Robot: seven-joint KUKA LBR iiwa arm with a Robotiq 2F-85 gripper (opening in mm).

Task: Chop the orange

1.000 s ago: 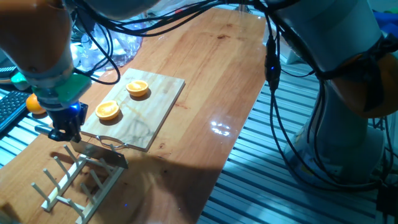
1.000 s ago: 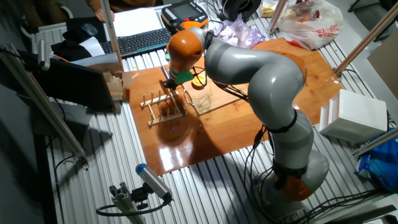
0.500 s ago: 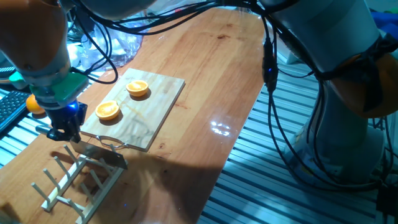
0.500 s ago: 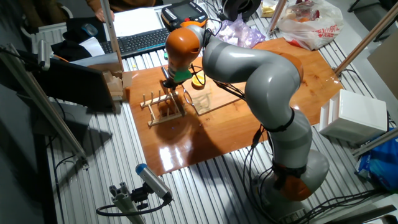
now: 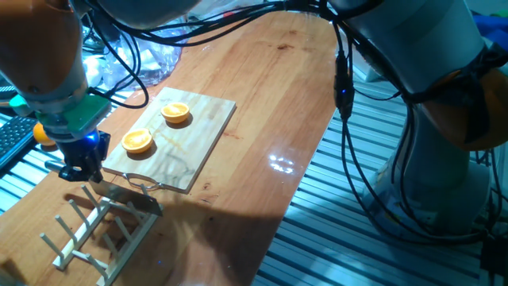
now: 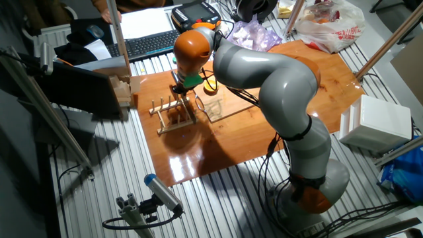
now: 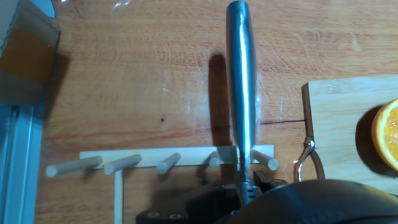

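Observation:
The orange lies as two halves, cut faces up, on a wooden cutting board (image 5: 187, 141): one half (image 5: 137, 141) toward the front, the other half (image 5: 175, 113) behind it. In the hand view one half (image 7: 387, 134) shows at the right edge on the board (image 7: 342, 118). My gripper (image 5: 82, 172) hangs just left of the board's front corner, shut on a steel knife (image 5: 131, 196). The knife's blade (image 7: 240, 87) reaches out over a wooden peg rack (image 5: 94, 231). In the other fixed view the gripper (image 6: 180, 93) stands over the rack (image 6: 173, 113).
A second whole orange fruit (image 5: 41, 133) peeks out behind the arm at the left. A keyboard (image 6: 147, 43) and plastic bags (image 6: 327, 25) sit beyond the table's far side. A metal loop (image 7: 307, 159) hangs off the board's edge. A brown block (image 7: 26, 59) is at the table's edge.
The hand has stayed in place with the knife. The orange halves, board and rack have not moved.

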